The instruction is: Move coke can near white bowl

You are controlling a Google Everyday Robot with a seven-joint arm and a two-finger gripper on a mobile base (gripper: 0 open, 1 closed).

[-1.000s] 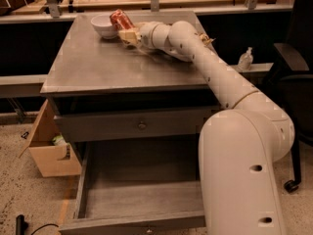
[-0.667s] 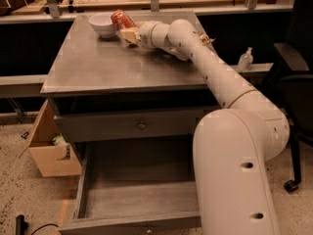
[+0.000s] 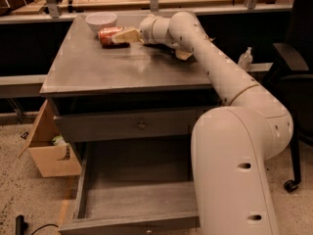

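Camera view shows a gray cabinet top [image 3: 112, 67], its bottom drawer [image 3: 137, 199] pulled open, and a cardboard box [image 3: 49, 155] on the speckled floor [image 3: 14, 190]. At the far edge, the open gripper [image 3: 124, 35] is at the sideways coke can [image 3: 107, 35] just beside the white bowl [image 3: 101, 21].

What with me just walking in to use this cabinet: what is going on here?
The robot's one arm reaches across the grey cabinet top, with its pincer at the coke can. The can looks tipped on its side near the far left corner, close in front of the white bowl; whether the two touch is unclear. Below, the bottom drawer stands open.
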